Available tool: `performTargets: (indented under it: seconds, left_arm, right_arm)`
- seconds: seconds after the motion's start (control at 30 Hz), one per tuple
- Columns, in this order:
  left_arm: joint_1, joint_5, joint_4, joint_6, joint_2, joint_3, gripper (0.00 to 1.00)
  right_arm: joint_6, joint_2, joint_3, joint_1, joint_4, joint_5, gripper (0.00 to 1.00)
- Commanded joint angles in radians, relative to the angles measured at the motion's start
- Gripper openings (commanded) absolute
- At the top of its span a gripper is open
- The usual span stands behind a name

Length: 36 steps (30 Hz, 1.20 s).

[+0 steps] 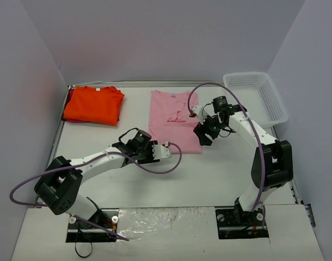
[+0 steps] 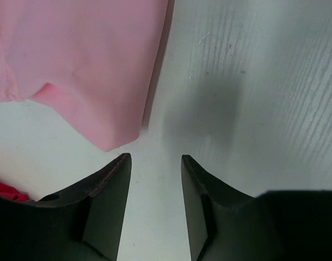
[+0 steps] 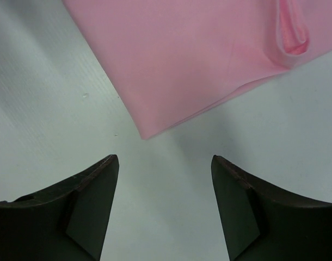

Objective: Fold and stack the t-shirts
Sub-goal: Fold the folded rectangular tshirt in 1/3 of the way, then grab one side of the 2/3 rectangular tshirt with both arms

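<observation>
The light pink t-shirt lies flat in the middle of the table, folded into a long narrow shape. The bright orange t-shirt lies folded at the back left. My left gripper is low at the pink shirt's near left corner. In the left wrist view that gripper is open with only table between its fingers, the pink corner just ahead. My right gripper sits at the near right corner. Seen from the right wrist, it is open and empty, just short of the pink cloth.
A white mesh basket stands at the back right, beside the right arm's elbow. The white table is walled in on three sides. A purple cable loops above the table by the left wrist.
</observation>
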Motion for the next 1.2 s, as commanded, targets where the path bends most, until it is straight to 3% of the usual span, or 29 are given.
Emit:
performTargets:
  seconds: [0.0,0.3,0.67,0.8,0.9,1.17]
  left_arm:
    - [-0.020,-0.087,0.164,0.035,-0.003,-0.006,0.41]
    - [-0.033,-0.139,0.275,0.044,0.133,0.010,0.41]
    - [-0.035,-0.127,0.126,0.054,0.172,0.050,0.40]
    - [-0.035,-0.102,0.048,0.029,0.218,0.083,0.07]
    - [-0.032,-0.079,0.032,0.006,0.235,0.105,0.02]
    - [-0.014,-0.007,-0.018,-0.046,0.256,0.158,0.02]
  right_arm:
    - [0.025,-0.044,-0.028,-0.006,-0.011,-0.026,0.65]
    - [0.033,-0.022,-0.019,-0.008,-0.007,-0.007,0.65]
    - [0.017,-0.021,-0.021,-0.012,-0.006,0.008,0.65]
    - [0.019,-0.027,-0.030,-0.012,-0.006,-0.012,0.64]
    - [0.014,-0.042,-0.042,-0.012,-0.007,-0.006,0.64]
    - [-0.015,-0.115,-0.099,-0.012,-0.012,-0.033,0.64]
